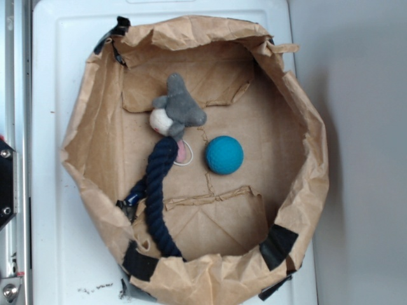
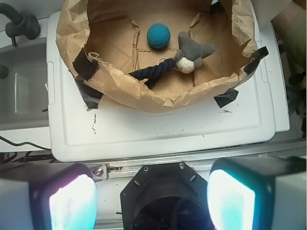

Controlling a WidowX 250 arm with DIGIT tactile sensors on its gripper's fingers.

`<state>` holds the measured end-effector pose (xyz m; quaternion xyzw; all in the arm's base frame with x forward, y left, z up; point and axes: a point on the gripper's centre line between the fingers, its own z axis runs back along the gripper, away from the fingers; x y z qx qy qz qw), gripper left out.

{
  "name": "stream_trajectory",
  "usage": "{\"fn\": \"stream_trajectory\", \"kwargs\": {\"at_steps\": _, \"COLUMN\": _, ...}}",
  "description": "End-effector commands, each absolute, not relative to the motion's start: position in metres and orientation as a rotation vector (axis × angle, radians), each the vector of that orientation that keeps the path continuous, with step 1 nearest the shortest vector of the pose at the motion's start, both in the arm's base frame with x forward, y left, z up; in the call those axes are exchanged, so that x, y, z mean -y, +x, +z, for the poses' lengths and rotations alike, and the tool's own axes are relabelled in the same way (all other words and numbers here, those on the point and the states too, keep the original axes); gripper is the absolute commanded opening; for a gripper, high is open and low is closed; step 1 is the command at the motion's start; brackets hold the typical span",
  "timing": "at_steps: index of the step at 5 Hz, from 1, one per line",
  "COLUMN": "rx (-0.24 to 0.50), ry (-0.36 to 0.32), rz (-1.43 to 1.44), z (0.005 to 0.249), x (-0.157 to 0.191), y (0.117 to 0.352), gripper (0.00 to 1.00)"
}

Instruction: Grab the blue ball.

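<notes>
The blue ball [image 1: 224, 155] lies on the floor of a rolled-down brown paper bag [image 1: 95, 127], right of a grey plush toy [image 1: 178, 108] and a dark navy rope [image 1: 159, 197]. In the wrist view the blue ball [image 2: 159, 36] sits far ahead at the top, beside the plush toy [image 2: 191, 53] and the rope [image 2: 152, 70]. My gripper [image 2: 151, 199] hangs open well short of the bag, over the robot's black base, with nothing between its pale fingertips [image 2: 72, 201]. The exterior view does not show the gripper.
The paper bag [image 2: 144, 96] stands on a white plastic lid [image 2: 163, 132], held by black tape strips [image 2: 226, 97]. A metal rail [image 1: 9, 159] runs along the left. In the wrist view a grey sink [image 2: 24, 86] sits left of the lid.
</notes>
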<state>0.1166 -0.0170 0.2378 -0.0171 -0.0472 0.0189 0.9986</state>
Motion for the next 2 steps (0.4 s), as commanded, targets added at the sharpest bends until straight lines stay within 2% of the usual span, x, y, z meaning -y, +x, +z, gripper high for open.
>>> {"fn": "stream_trajectory", "kwargs": {"at_steps": 1, "rx": 0.094, "ry": -0.034, "rz": 0.038, "z": 0.238, "x": 0.017, "y": 0.117, "gripper": 1.0}}
{"fn": "stream_trajectory", "kwargs": {"at_steps": 2, "rx": 0.089, "ry": -0.086, "rz": 0.049, "z": 0.232, "x": 0.023, "y": 0.167, "gripper": 1.0}}
